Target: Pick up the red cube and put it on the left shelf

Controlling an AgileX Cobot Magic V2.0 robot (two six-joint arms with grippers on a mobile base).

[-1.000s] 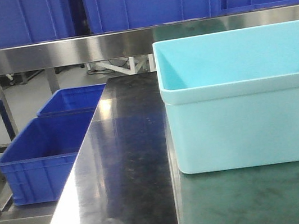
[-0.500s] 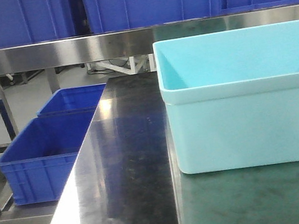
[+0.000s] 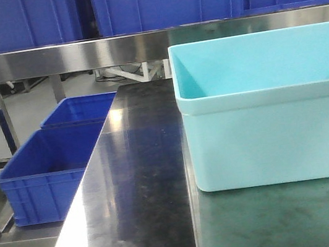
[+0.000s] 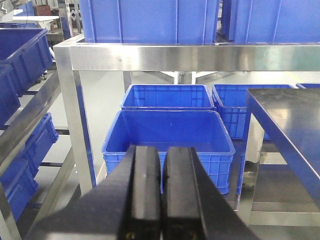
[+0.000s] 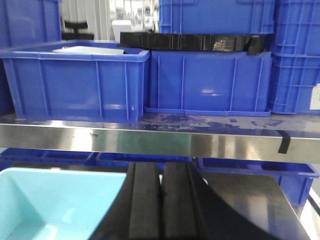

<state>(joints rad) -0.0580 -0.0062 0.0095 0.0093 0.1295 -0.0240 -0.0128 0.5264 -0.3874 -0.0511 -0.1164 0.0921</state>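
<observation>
Exterior front-facing view, near to far.
1. Green mat point(image 3: 279, 218): near right, covering the right part of the table.
2. Steel table top point(image 3: 132, 197): dark, reflective, running near to far just left of the mat.
3. Pale cyan bin point(image 3: 279, 136): upright on the mat, its left wall along the mat's left edge. Only the upper inner walls show, so its contents cannot be told.
4. Two blue crates below table level at left, set end to end: near crate point(image 3: 48, 179) and far crate point(image 3: 78, 110).
5. Upper shelf point(image 3: 78, 54): a steel rail across the far top, carrying a row of blue bins point(image 3: 151, 0).

Left wrist-mounted view.
6. Left gripper point(image 4: 163, 155): black fingers pressed together with only a hairline between them, nothing held.
7. Low blue crate point(image 4: 170, 135): beyond the gripper, with two more crates behind it.
8. Steel rack post point(image 4: 80, 125): upright at left, under a steel crossbeam that bears further blue bins.
9. The table edge crosses the right side of this view.

Right wrist-mounted view.
10. Right gripper point(image 5: 161, 170): fingers flat against each other, likewise empty.
11. The cyan bin's corner lies near left, below the gripper.
12. The steel shelf front runs across beyond, with black tape point(image 5: 284, 142) on its right part and blue bins standing on it.

Red cube: shows in none of the three views, so its place cannot be told.
</observation>
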